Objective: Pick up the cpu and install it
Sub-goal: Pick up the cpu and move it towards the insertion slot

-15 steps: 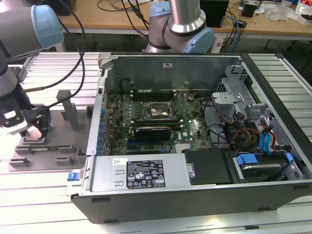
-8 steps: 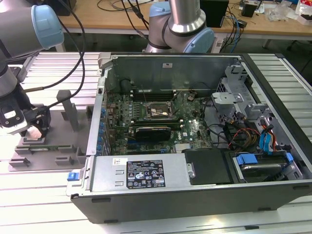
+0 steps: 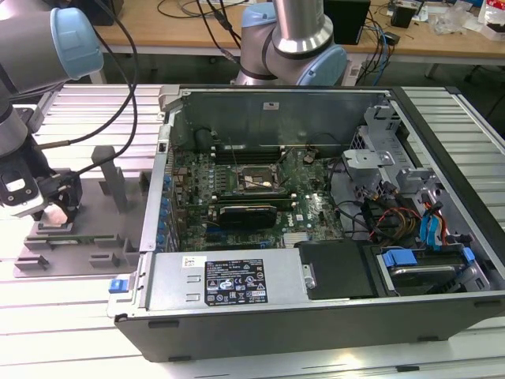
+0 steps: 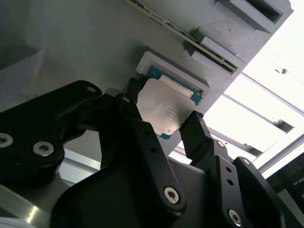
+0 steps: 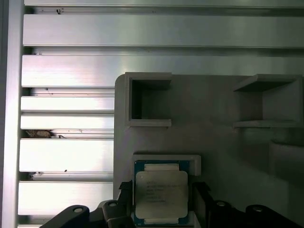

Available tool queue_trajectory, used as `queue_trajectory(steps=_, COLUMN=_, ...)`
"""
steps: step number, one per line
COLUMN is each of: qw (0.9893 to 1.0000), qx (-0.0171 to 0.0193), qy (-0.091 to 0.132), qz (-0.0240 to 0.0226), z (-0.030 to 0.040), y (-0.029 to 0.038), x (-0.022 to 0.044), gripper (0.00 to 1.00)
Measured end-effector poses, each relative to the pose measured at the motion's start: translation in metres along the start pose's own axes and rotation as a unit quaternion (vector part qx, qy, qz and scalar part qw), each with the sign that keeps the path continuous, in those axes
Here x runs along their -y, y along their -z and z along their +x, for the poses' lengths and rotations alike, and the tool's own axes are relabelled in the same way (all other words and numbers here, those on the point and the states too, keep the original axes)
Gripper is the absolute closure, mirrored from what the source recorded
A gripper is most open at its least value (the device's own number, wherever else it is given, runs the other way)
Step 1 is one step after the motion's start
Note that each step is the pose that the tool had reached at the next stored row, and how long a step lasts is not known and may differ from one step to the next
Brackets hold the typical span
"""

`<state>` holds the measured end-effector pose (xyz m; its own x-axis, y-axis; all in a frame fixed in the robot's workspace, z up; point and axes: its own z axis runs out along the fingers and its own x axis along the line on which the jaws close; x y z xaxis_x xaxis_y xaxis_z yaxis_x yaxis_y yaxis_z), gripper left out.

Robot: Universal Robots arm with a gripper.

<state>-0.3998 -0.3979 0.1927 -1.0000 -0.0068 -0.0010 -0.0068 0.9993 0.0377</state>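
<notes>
Second wrist view gives you the relation that matters: the gripper (image 4: 162, 107) is down over the cpu (image 4: 160, 110), one black finger (image 4: 129, 97) on one side of the chip and the other finger on the opposite side, so the chip lies directly between them rather than off to either side. The cpu sits flat, silver top up, in its shallow pocket in the grey fixture tray (image 4: 95, 47). In the first wrist view you can see a thin strip of tray between each finger and the chip's green rim (image 5: 161, 166), so I judge the claw released and straddling, not yet clenched on anything. The chip's slightly longer axis seems to run along the gap between the fingers, which face its two longer edges. On the exterior view's left, the gripper (image 3: 59, 207) hangs low over the tray (image 3: 95, 237), well apart from the open computer case (image 3: 316, 316) and its motherboard socket (image 3: 252, 180).
</notes>
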Motion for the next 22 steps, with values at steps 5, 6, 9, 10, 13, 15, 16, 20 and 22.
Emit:
queue_trajectory(steps=5, qw=1.0000, qx=0.0000, qy=0.000, qz=0.0000, z=-0.0022, y=0.0000, x=0.0000, gripper=0.38)
queue_trajectory(steps=6, qw=1.0000, qx=0.0000, qy=0.000, qz=0.0000, z=-0.0023, y=0.0000, x=0.0000, gripper=0.38)
queue_trajectory(steps=9, qw=1.0000, qx=0.0001, qy=0.000, qz=0.0000, z=-0.0031, y=-0.0001, x=0.0003, gripper=0.38)
queue_trajectory(steps=10, qw=1.0000, qx=0.0000, qy=0.000, qz=0.0000, z=-0.0032, y=0.0000, x=0.0003, gripper=0.38)
queue_trajectory(steps=13, qw=1.0000, qx=0.0000, qy=0.000, qz=0.0000, z=-0.0034, y=0.0000, x=0.0003, gripper=0.38)
queue_trajectory(steps=15, qw=1.0000, qx=0.0000, qy=0.000, qz=0.0000, z=-0.0035, y=0.0000, x=0.0003, gripper=0.38)
queue_trajectory(steps=16, qw=1.0000, qx=0.0000, qy=0.000, qz=0.0000, z=-0.0035, y=0.0000, x=0.0003, gripper=0.38)
queue_trajectory(steps=20, qw=1.0000, qx=0.0002, qy=0.000, qz=0.0000, z=-0.0035, y=-0.0021, x=0.0004, gripper=0.38)
queue_trajectory(steps=22, qw=1.0000, qx=0.0002, qy=0.000, qz=0.0000, z=-0.0035, y=-0.0028, x=0.0004, gripper=0.38)
